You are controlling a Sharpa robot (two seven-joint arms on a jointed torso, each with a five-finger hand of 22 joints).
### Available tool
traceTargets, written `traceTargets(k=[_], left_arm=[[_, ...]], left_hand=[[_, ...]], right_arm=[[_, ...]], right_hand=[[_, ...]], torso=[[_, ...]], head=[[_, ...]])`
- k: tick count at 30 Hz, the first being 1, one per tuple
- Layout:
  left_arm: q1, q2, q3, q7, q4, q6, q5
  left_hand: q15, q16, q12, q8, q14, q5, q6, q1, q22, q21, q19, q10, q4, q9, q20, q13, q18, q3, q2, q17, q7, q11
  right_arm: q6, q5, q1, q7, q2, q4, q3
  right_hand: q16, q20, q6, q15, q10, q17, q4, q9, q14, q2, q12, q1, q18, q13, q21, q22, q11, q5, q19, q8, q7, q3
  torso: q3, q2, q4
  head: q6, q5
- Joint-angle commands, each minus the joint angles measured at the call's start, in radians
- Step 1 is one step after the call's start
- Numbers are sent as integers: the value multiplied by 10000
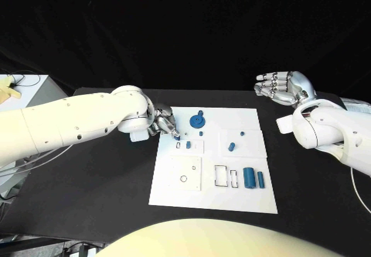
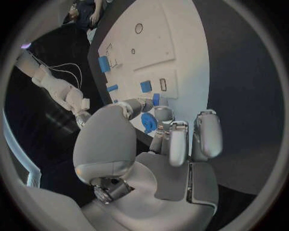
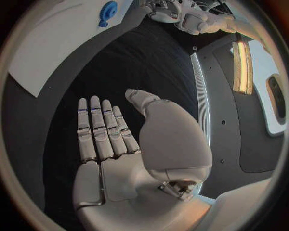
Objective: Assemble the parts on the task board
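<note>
The white task board [image 1: 208, 184] [image 2: 151, 43] [image 3: 48, 48] lies mid-table. My left hand [image 1: 163, 124] [image 2: 171, 139] hovers at its far left corner, fingers bent down toward the plate and holding a small blue part. A round blue part with a knob [image 1: 198, 119] [image 2: 147, 123] [image 3: 108, 9] lies just beside those fingers. Small blue parts [image 1: 230, 146] [image 2: 146, 86] sit in the board's middle. A thick blue cylinder [image 1: 249, 177] and a thin one [image 1: 261, 179] lie at the near right. My right hand [image 1: 284, 88] [image 3: 117, 144] is raised off the board at the far right, fingers straight and empty.
Black tablecloth [image 1: 93, 182] surrounds the board on all sides. A white cabinet with cables [image 1: 31, 88] stands off the table's far left corner. Raised white blocks with slots [image 1: 186, 172] occupy the board's left half.
</note>
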Motion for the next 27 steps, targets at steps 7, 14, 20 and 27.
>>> traceTargets(k=[7,14,20,27], left_arm=[[-168,105,-75,14,-16,4,-101],[-235,175,-89,10,-21,10,-98],[-249,191,-92,6,-31,56,-109],[-255,185,-94,-3,-31,125,-124]], left_hand=[[-77,46,38,36,1036,39,273,-19,4,56,62,93,-1682,521,-33,26,-56,1770,79,2563,-168,3],[-79,46,43,36,1036,43,279,-32,9,59,66,104,-1681,523,-35,39,-57,1779,77,2563,-170,1],[-79,46,43,36,1036,43,279,-32,9,59,66,104,-1681,523,-35,39,-57,1779,77,2563,-170,1],[-79,46,43,36,1036,43,279,-32,9,59,66,104,-1681,523,-35,39,-57,1779,77,2563,-170,1]], right_arm=[[94,3,-11,88,1,5,2],[117,3,-13,76,0,7,2],[111,3,-13,86,3,8,2],[96,4,-15,106,0,7,2]], right_hand=[[-24,8,65,73,61,-15,21,0,-9,29,-39,-49,121,0,-20,-10,41,-10,-53,-24,549,-42],[-24,8,65,73,61,-15,21,0,-9,29,-39,-49,121,0,-20,-10,41,-10,-53,-24,549,-42],[-24,8,65,73,61,-15,21,0,-9,29,-39,-49,121,0,-20,-10,41,-10,-53,-24,549,-42],[-21,10,83,74,67,-45,24,-13,-4,35,-45,-69,122,-2,-14,-56,42,-1,-57,-36,549,-63]], torso=[[-14,11,-3],[-18,13,9],[-16,7,7],[-16,3,-3]], head=[[1,-26],[1,-24],[1,-16],[1,0]])
